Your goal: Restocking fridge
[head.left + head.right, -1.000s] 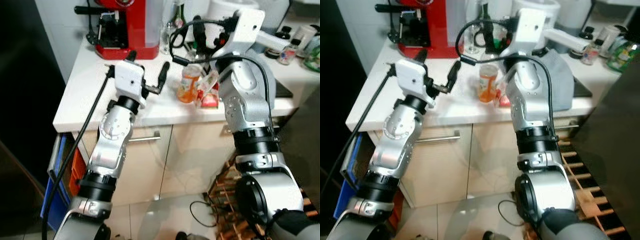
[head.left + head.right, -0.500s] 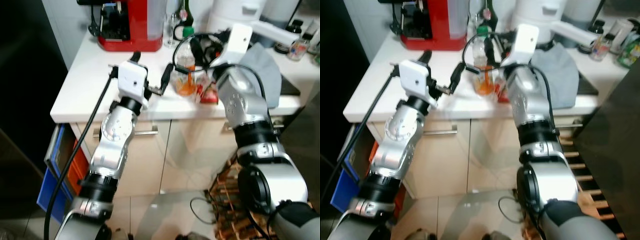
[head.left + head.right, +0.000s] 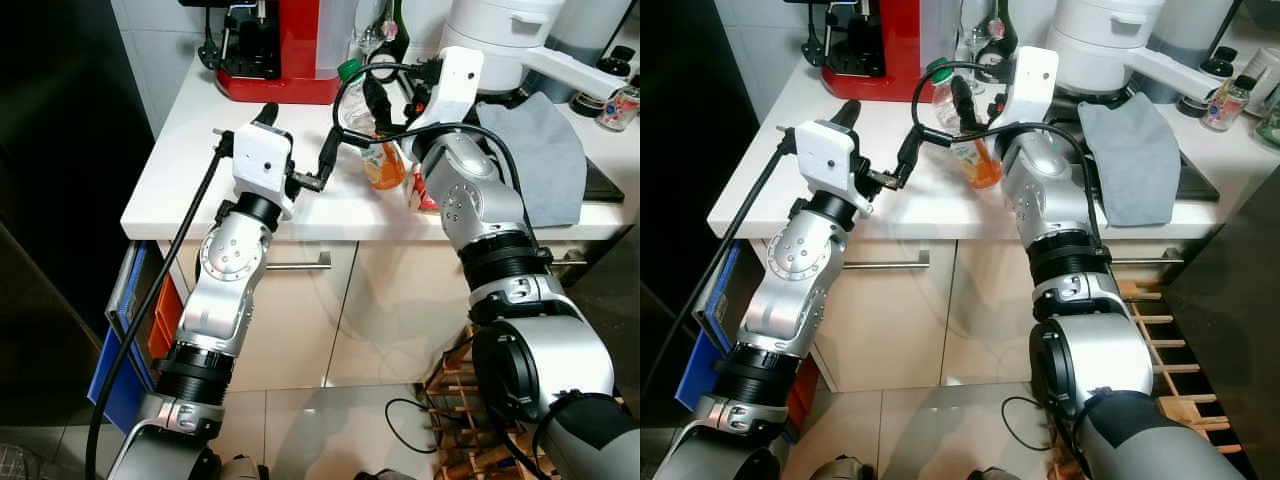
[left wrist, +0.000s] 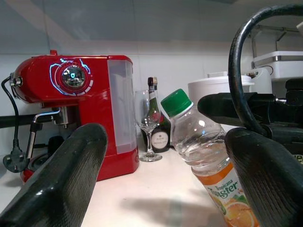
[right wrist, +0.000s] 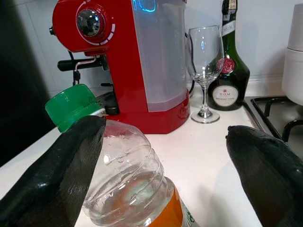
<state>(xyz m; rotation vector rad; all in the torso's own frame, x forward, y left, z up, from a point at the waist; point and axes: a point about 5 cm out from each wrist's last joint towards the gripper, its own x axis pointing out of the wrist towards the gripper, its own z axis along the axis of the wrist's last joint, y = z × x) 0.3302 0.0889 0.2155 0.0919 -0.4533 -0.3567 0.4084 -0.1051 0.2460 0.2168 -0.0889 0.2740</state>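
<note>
Compared with a second ago, the right gripper [image 5: 161, 156] has come in over the white countertop [image 3: 200, 160] and now has one finger against the clear plastic juice bottle with a green cap and orange label [image 3: 378, 150], which leans on the counter between the red espresso machine [image 3: 285, 50] and the grey cloth [image 3: 540, 150]. Part of the shift is the head camera's own, since the whole scene sits differently in the picture.

Seen along the right wrist, the black fingers [image 5: 61, 165] stand apart, one against the bottle's shoulder just under the cap, the other well clear, so nothing is clamped yet. The left gripper [image 4: 165, 179] hovers beside the bottle with its fingers also spread and holding nothing.

The step in hand looks like taking the bottle for the fridge. To do it well, the right gripper should probably settle lower, round the labelled body instead of the tapering neck, and close squarely so the slick plastic does not squirt out. The tilt matters: a one-sided push could topple it toward the stemmed wine glass [image 5: 204, 71] and dark green bottle [image 5: 229, 61] behind.
</note>
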